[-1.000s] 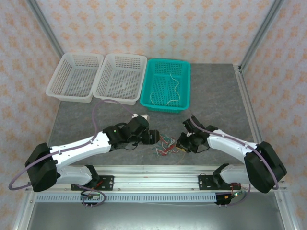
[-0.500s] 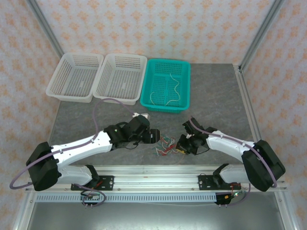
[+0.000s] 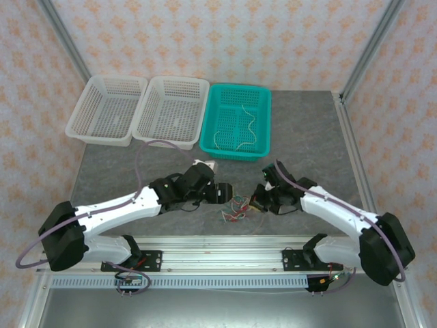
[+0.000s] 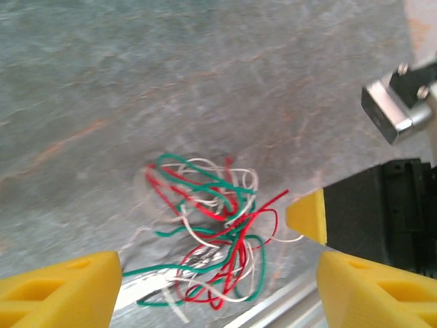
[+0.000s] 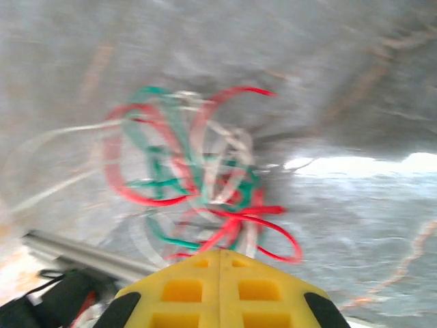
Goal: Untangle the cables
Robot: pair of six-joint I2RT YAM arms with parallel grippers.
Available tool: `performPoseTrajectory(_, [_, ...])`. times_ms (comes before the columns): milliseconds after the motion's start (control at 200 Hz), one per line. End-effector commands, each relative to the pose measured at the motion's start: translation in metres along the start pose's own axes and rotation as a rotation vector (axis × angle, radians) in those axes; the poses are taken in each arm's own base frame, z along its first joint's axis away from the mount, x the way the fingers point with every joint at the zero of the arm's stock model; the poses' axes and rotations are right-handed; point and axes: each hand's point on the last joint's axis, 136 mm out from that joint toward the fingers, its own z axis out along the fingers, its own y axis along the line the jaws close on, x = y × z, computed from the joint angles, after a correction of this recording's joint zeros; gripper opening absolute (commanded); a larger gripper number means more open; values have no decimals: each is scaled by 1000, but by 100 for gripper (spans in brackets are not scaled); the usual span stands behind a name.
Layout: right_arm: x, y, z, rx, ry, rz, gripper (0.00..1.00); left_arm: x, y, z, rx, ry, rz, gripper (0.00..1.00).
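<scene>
Limp tangle of thin red, green, white wires [image 4: 220,208]
Left jaws released, right jaws clenched; we would pinch one loose end.

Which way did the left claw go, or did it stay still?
Yes, it moved: the left claw slid a little to the right, toward the tangled cables, judged against the teal basket.

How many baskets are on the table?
3: the left white basket, the middle white basket beside it, and the teal basket on their right, holding a cream cable. None seems hidden.
</scene>
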Motion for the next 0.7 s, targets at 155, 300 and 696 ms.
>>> performPoseTrajectory(155, [-1, 84, -36, -278, 1, -79, 0, -10, -7, 35, -89, 52, -60, 81])
performPoseTrajectory(300, [-8, 91, -47, -302, -59, -82, 0, -8, -10, 52, -14, 17, -141, 76])
performPoseTrajectory(696, [-26, 107, -57, -252, -125, -114, 0, -22, -35, -32, 171, -167, 305, 65])
